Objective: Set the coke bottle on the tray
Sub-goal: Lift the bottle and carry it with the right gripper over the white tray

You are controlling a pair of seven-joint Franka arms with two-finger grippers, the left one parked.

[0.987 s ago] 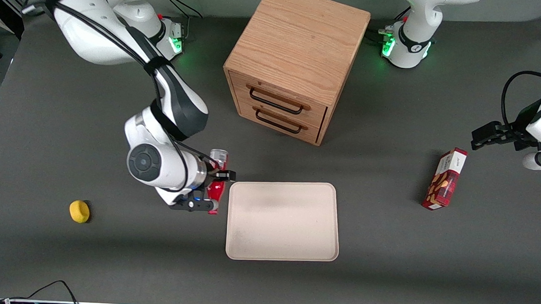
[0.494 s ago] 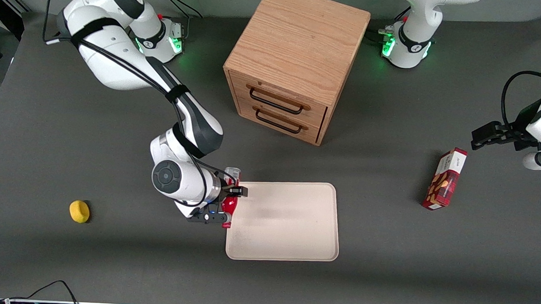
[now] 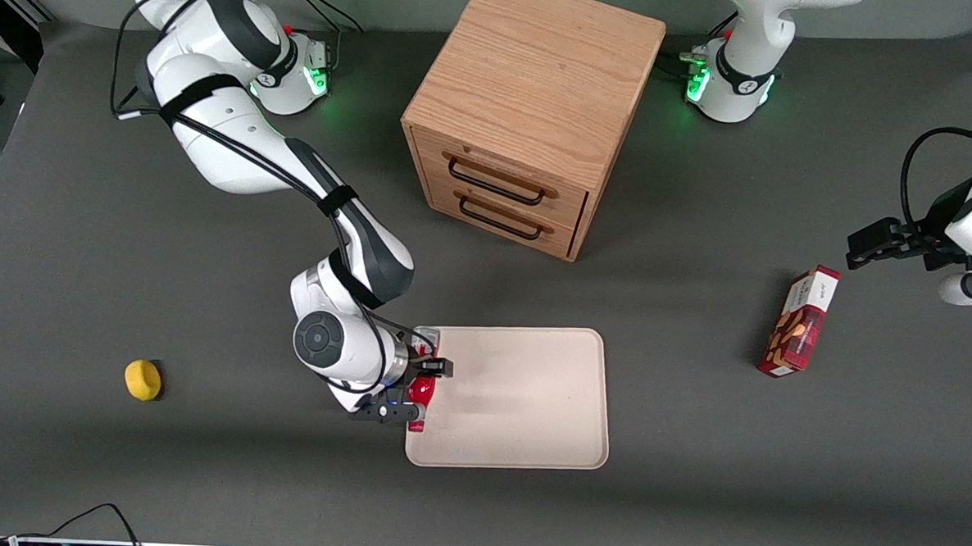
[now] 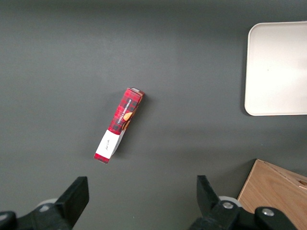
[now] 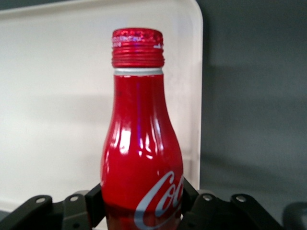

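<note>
The coke bottle is red with a white script logo and a red cap. My right gripper is shut on the bottle's body, one finger on each side. The bottle lies roughly level in the grip, above the edge of the tray that faces the working arm's end of the table. In the right wrist view the cream tray fills the background under the bottle, with its rounded corner and grey table beside it. I cannot tell whether the bottle touches the tray.
A wooden two-drawer cabinet stands farther from the front camera than the tray. A red snack box lies toward the parked arm's end, and the left wrist view shows this box too. A yellow object sits toward the working arm's end.
My gripper has carried the bottle from the bare table beside the tray to above the tray's edge, moving toward the parked arm's end and nearer the front camera.
</note>
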